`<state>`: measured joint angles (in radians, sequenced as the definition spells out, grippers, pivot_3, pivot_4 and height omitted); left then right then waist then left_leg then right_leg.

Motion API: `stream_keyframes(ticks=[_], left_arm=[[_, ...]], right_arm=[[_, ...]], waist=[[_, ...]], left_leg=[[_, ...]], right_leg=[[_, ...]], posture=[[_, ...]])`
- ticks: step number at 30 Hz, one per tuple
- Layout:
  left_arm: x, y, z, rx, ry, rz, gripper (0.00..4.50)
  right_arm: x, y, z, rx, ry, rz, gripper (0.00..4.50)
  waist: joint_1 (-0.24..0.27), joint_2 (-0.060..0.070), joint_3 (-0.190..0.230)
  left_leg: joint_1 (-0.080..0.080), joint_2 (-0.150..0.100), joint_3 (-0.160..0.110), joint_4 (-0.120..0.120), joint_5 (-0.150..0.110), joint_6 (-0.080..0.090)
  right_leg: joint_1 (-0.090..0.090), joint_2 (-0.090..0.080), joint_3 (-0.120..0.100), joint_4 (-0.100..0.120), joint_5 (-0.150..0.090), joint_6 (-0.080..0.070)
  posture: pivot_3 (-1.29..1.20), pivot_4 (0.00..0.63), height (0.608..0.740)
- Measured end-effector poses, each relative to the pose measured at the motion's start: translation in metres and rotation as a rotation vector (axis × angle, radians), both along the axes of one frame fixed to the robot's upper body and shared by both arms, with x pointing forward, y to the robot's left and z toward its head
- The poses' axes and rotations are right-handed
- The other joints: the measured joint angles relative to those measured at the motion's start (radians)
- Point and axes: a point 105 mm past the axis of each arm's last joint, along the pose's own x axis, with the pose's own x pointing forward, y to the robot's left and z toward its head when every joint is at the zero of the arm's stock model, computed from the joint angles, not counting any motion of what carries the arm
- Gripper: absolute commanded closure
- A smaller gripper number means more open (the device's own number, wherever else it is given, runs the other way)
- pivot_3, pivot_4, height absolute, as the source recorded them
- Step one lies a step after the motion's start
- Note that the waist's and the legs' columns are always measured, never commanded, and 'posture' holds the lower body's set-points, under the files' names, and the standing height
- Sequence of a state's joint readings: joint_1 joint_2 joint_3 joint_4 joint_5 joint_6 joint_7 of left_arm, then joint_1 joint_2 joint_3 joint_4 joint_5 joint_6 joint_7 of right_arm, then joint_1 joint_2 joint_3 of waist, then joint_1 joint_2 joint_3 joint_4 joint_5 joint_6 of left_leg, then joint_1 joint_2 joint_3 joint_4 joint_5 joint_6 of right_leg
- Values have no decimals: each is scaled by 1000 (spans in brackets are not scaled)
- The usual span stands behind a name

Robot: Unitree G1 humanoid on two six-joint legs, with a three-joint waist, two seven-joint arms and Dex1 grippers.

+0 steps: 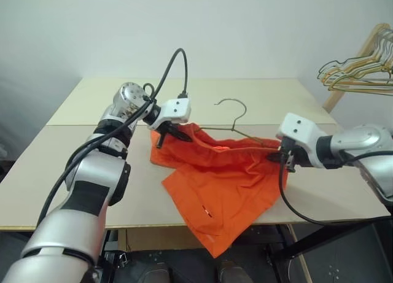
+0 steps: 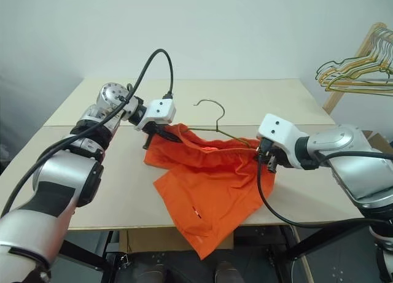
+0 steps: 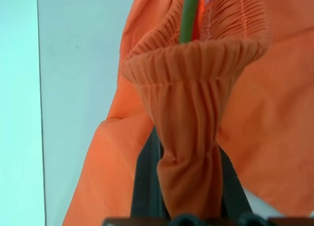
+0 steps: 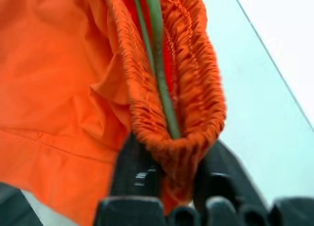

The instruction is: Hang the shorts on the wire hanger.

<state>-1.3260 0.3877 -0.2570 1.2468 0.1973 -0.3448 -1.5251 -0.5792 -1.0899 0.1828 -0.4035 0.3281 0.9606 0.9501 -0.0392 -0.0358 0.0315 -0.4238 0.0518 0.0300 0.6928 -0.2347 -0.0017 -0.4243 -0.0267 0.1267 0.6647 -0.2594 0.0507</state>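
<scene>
The shorts point(image 1: 224, 172) stretch lengthwise between the left gripper point(image 1: 164, 134) and right gripper point(image 1: 281, 155), each pinching a waistband end, wire hanger point(image 1: 236, 124) threaded inside.

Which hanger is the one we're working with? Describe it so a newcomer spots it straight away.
Above the table, between both grippers, find the orange shorts. The wire hanger pokes its hook out above their waistband. It is a single thin grey-olive wire, unlike the bunched hangers at far right.

Even, diffuse lighting; soft shadows under the shorts point(image 1: 224, 191) on the desk point(image 1: 73, 185). Head views sharp. Wrist views close, fabric slightly blurred.
</scene>
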Motion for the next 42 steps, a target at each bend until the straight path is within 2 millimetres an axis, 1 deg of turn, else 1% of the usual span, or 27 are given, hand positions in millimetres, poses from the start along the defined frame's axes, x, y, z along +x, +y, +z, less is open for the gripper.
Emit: stream_keyframes(ticks=[1, 5, 7, 8, 10, 11, 13, 15, 19, 20, 22, 25, 28, 31, 33, 35, 38, 40, 42], left_arm=[[0, 1, 0, 2, 0, -1, 4500], [-1, 2, 1, 8, -25, -26, 4500], [-1, 2, 3, 5, -45, -39, 3985], [-1, 1, 4, -9, -49, -40, 3803], [-1, 0, 9, -54, -53, -36, 3098], [-1, -2, 12, -79, -49, -39, 2831], [-2, -1, 17, -113, -39, -36, 2152], [-2, 0, 24, -159, -31, -31, 1512], [0, 13, 37, -222, -40, 9, 227], [1, 15, 41, -245, -44, 24, 66], [6, 19, 49, -301, -69, 68, 66], [14, 21, 67, -455, -80, 156, 66], [14, 15, 91, -659, -18, 183, 66], [6, 1, 111, -837, 54, 148, 66], [-4, -9, 113, -972, 115, 153, 66], [-17, -17, 107, -1049, 204, 166, 66], [-42, -25, 100, -1077, 266, 144, 66], [-55, -29, 102, -1077, 275, 121, 66], [-64, -31, 105, -1074, 276, 104, 66]], right_arm=[[-1, 1, 0, 2, 5, 10, 4475], [-6, 4, -2, 19, 29, 34, 4475], [-9, 4, -3, 32, 41, 43, 4500], [-10, 4, -3, 46, 49, 45, 4500], [-15, 4, -4, 69, 64, 51, 4500], [-18, 4, -5, 83, 70, 50, 4500], [-22, 0, -7, 107, 86, 31, 4500], [-29, -6, -11, 137, 114, -12, 4500], [-42, -23, -22, 214, 155, -155, 4500], [-45, -28, -25, 236, 161, -201, 4500], [-52, -37, -31, 283, 167, -298, 4500], [-62, -50, -34, 367, 152, -450, 4500], [-75, -68, -33, 431, 121, -624, 4500], [-87, -85, -34, 467, 79, -780, 4500], [-96, -101, -42, 493, 50, -919, 4500], [-104, -117, -49, 510, 16, -1047, 4500], [-116, -142, -52, 520, -57, -1235, 4500], [-122, -157, -51, 513, -102, -1337, 4500], [-125, -171, -47, 513, -154, -1425, 4500]], waist=[[0, 0, 0], [2, 0, 0], [2, 0, 0], [2, 0, 0], [2, 0, 0], [3, 0, 0], [3, 0, 0], [3, 0, 0], [3, 0, 0], [3, 0, 0], [3, 0, 0], [7, 0, 0], [12, 0, 0], [15, 1, -1], [10, 2, -2], [0, 4, -3], [-16, 8, -6], [-30, 13, -9], [-37, 19, -12]], left_leg=[[0, 0, 0, 0, 0, 0], [0, 0, 0, 0, 0, 0], [0, 0, 0, 0, 0, 0], [0, 0, 0, 0, 0, 0], [0, 0, 0, 0, 0, 0], [0, 0, 0, 0, 0, 0], [0, 0, 0, 0, 0, 0], [0, 0, 0, 0, 0, 0], [1, 0, 0, 0, 0, 0], [1, 0, 0, 0, 0, 0], [1, 0, -1, 0, 0, 0], [1, 0, -1, 1, 0, 0], [1, 0, -1, 1, 0, 0], [1, 0, -1, 1, 0, 0], [2, 0, -1, 1, 0, 0], [2, 0, -1, 1, 0, 0], [3, 0, -1, 0, 0, 0], [5, 0, -1, -1, 0, 0], [10, -1, -1, -2, 0, 0]], right_leg=[[0, 0, 0, 0, 0, 0], [0, 0, 0, 0, 0, 0], [0, 0, 0, 0, 0, 0], [0, 0, 0, 0, 0, 0], [0, 0, 0, 0, 0, 0], [1, 0, 0, 0, 0, 0], [1, 0, 0, 0, 0, 0], [1, 0, 0, 0, 0, 0], [1, 0, 0, 1, 0, 0], [1, 0, 0, 1, 0, 0], [2, 0, 0, 1, 0, 0], [2, 0, 0, 1, 0, 1], [2, 0, -1, 1, 0, 1], [3, -1, -1, 1, -1, 2], [3, -1, 0, 1, -1, 2], [3, -1, 0, 2, -1, 2], [3, -1, 1, 2, -1, 2], [5, -1, 1, 2, -1, 2], [9, -1, 2, 0, -2, 3]], posture=[[-9, 0, 740], [-14, 0, 740], [-15, 0, 740], [-15, 0, 740], [-15, 0, 740], [-14, 0, 740], [-13, 0, 740], [-13, 0, 740], [-12, 0, 740], [-14, 0, 740], [-15, 0, 740], [-28, 0, 740], [-46, 0, 740], [-74, 0, 740], [-92, 0, 740], [-99, 0, 740], [-120, 0, 740], [-127, 0, 740], [-132, 0, 740]])
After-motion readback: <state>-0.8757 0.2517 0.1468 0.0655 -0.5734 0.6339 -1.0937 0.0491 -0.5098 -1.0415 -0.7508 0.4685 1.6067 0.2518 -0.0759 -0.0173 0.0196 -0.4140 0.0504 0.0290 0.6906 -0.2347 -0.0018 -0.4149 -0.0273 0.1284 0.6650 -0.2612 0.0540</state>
